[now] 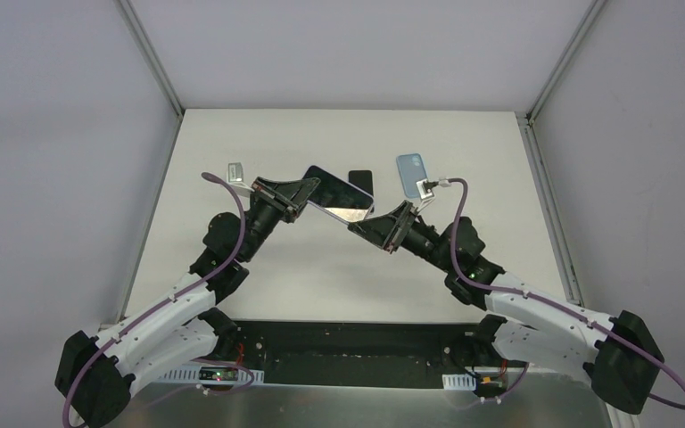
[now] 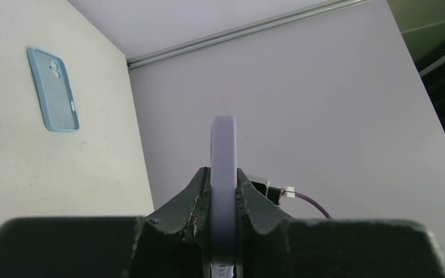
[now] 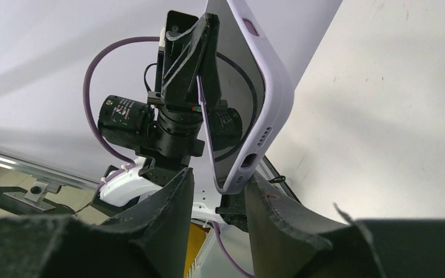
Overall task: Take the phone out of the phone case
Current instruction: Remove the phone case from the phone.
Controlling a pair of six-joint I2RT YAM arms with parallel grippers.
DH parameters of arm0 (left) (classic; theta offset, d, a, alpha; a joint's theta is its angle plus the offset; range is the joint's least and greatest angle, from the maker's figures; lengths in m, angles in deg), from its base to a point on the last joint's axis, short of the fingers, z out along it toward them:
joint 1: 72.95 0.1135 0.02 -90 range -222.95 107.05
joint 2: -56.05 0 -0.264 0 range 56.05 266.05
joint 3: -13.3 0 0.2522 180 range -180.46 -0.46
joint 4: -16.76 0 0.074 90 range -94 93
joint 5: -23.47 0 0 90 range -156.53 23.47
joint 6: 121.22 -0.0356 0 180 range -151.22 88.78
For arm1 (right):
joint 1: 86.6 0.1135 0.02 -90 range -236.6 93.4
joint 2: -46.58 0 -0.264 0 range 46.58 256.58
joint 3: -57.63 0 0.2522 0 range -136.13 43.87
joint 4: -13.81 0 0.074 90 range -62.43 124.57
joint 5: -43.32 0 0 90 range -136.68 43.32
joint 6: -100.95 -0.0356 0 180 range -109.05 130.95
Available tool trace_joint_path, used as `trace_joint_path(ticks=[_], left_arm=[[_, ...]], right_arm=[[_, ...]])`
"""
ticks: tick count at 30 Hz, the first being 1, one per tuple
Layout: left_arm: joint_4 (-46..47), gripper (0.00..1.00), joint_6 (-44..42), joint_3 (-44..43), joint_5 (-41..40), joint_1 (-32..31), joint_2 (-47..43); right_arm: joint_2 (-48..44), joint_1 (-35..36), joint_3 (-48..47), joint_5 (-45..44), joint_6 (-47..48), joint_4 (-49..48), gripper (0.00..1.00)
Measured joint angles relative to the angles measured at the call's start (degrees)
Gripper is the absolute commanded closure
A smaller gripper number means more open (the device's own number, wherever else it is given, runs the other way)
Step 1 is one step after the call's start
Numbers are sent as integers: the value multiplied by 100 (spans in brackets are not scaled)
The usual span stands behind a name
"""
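The left gripper (image 2: pixel 224 176) is clamped on the phone (image 1: pixel 341 200), steadying it screen-up. The right gripper (image 3: pixel 219 180), jaws apart, straddles the phone's lower corner, likely to peel the lilac case (image 3: pixel 275 87) off.

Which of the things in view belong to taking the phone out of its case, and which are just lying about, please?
Job in hand:
phone in its lilac case, held aloft
left hand, clamped on it
right hand, at its lower corner

Lying about:
light blue case
black phone-shaped item
both flat on the table
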Motion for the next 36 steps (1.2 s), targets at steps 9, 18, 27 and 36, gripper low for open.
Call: trace_joint_path(ticks=[9, 18, 27, 36], left_arm=[[-2, 100, 186, 0, -20, 0, 39], [33, 100, 341, 0, -33, 0, 39], [160, 100, 625, 0, 63, 7, 116], [323, 100, 879, 0, 420, 24, 177]], right_arm=[[258, 4, 68, 2, -96, -470, 70], [278, 4, 162, 44, -90, -782, 84], [280, 4, 162, 170, 391, -1056, 100], [-190, 111, 254, 234, 1578, -907, 100]])
